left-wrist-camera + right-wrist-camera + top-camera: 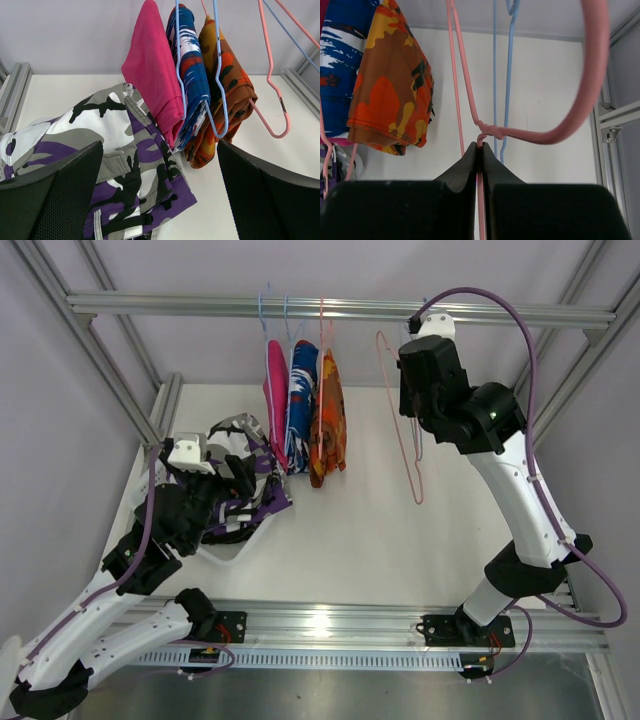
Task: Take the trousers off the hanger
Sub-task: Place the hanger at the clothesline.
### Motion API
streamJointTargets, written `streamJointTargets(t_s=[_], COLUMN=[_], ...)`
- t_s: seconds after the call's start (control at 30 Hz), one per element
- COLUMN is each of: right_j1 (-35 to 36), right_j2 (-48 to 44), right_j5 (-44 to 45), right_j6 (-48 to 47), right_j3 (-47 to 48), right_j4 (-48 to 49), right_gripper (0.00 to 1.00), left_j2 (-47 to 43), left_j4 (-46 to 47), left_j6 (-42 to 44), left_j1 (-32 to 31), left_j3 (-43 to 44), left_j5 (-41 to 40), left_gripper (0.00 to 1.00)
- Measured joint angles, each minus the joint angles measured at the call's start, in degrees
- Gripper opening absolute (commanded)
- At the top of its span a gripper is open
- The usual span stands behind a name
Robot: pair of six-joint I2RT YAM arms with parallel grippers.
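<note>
Three trousers hang side by side from the top rail (200, 304): pink (274, 390), blue-white-red patterned (301, 400) and orange (329, 420). In the left wrist view they are the pink (152, 75) and the blue-patterned (192, 75) on blue hangers and the orange (230, 95) on a pink one. Purple-white camouflage trousers (262, 502) (125, 150) lie crumpled in a white bin on the table. My left gripper (238, 476) (159, 143) hovers over them, wide open and holding nothing. My right gripper (415, 330) (480, 146) is shut on the neck of a bare pink hanger (410, 455) (545, 135).
Aluminium frame posts (120, 390) stand along both sides of the white table (400, 550), with a cross rail at the near edge (330, 620). Thin blue hanger wires (509, 75) hang behind the pink hanger in the right wrist view.
</note>
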Motion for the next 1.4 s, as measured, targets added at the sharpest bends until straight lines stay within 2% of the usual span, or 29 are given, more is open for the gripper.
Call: streamJointTargets(t_s=[0.67,1.4], right_j1=[-4.15,-8.37], right_j2=[2.47,6.1], right_j5=[-4.37,-4.98], right_j6=[-5.18,-7.96], right_j3=[1.75,4.26], right_j4=[8.04,13.94], right_gripper=[0.0,0.0], left_j2=[0.04,0.04], left_j4=[0.0,-0.02], left_j6=[-0.02,-0.04], left_j1=[0.0,0.0], left_j3=[-0.15,-0.15], left_j5=[0.46,2.43], left_gripper=[1.0,0.99])
